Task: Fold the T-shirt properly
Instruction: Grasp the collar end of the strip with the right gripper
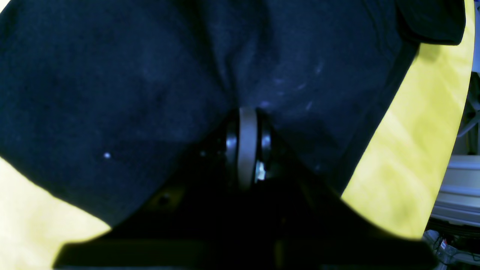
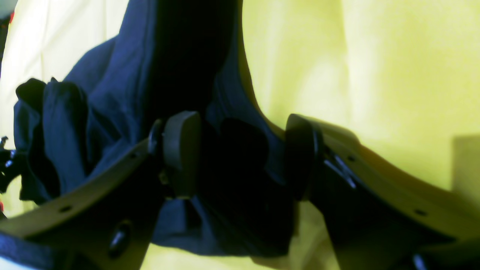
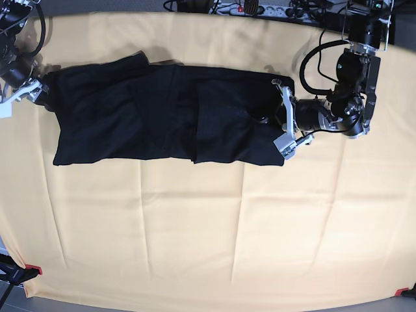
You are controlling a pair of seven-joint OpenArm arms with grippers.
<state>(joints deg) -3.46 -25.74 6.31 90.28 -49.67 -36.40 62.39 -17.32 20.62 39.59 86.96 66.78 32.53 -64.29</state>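
The black T-shirt [image 3: 162,117] lies stretched sideways across the far half of the yellow table cloth [image 3: 208,227], with fold lines running across it. My left gripper [image 3: 272,121] is at the shirt's right end. In the left wrist view its fingers [image 1: 247,123] are pressed together and the T-shirt [image 1: 112,75] creases run into their tips. My right gripper [image 3: 34,91] is at the shirt's left end. Its jaws [image 2: 240,153] stand wide apart, with bunched T-shirt cloth [image 2: 112,93] loose between the two pads [image 2: 182,150].
Cables and a power strip [image 3: 260,9] run along the table's far edge. Red clips hold the cloth at the near left [image 3: 32,270] and near right [image 3: 401,292] corners. Grey equipment [image 1: 461,183] stands past the table's edge in the left wrist view.
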